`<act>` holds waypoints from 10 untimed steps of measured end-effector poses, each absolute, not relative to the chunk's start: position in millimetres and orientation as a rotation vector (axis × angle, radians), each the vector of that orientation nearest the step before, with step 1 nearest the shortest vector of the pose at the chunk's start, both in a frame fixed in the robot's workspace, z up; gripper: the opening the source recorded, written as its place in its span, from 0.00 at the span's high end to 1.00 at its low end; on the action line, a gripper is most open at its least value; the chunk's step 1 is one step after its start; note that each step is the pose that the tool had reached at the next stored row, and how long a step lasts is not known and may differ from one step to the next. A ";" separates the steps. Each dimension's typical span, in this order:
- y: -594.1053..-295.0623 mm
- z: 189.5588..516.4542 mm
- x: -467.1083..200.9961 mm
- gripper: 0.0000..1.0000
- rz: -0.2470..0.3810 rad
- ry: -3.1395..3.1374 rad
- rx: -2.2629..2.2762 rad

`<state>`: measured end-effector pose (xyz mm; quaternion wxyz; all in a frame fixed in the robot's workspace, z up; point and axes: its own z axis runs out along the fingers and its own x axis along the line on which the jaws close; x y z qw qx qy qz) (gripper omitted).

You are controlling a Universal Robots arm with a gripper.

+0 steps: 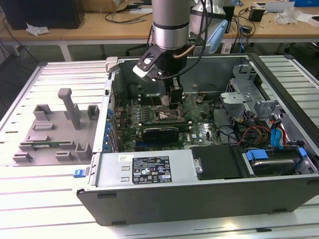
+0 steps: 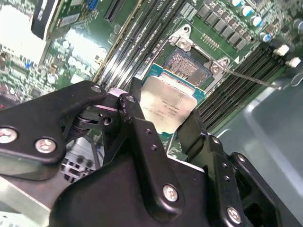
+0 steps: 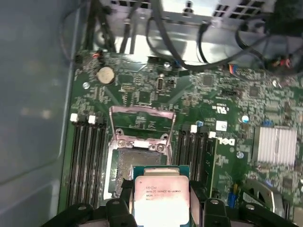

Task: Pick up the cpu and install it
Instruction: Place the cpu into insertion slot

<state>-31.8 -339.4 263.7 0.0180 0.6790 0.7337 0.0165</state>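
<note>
The cpu (image 2: 168,103) (image 3: 161,196), a flat square chip with a silver-grey top and a thin green edge, sits between my black fingers (image 2: 135,111). My gripper (image 2: 165,118) (image 3: 161,201) is shut on it by two opposite edges. It hangs just above the motherboard, beside and partly over the open square socket (image 2: 189,64) (image 3: 137,163). The socket's metal frame (image 3: 142,123) is swung up. In the exterior view my gripper (image 1: 174,102) reaches down into the open computer case, right over the socket (image 1: 167,115).
Memory slots (image 3: 87,156) flank the socket on both sides. A silver heatsink (image 3: 277,144) and bundled cables (image 1: 249,132) lie toward the exterior view's right. The case walls (image 1: 107,114) enclose the board. A grey fixture tray (image 1: 55,132) sits outside the case at the exterior view's left.
</note>
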 end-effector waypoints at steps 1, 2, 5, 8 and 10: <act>-339.4 263.0 -31.8 0.45 0.050 2.245 2.144; -339.4 262.3 -31.8 0.45 0.050 2.213 2.177; -339.4 262.0 -31.8 0.45 0.049 2.182 2.207; -339.3 261.7 -31.8 0.45 0.049 2.182 2.207; -339.3 260.5 -31.8 0.45 0.049 2.182 2.207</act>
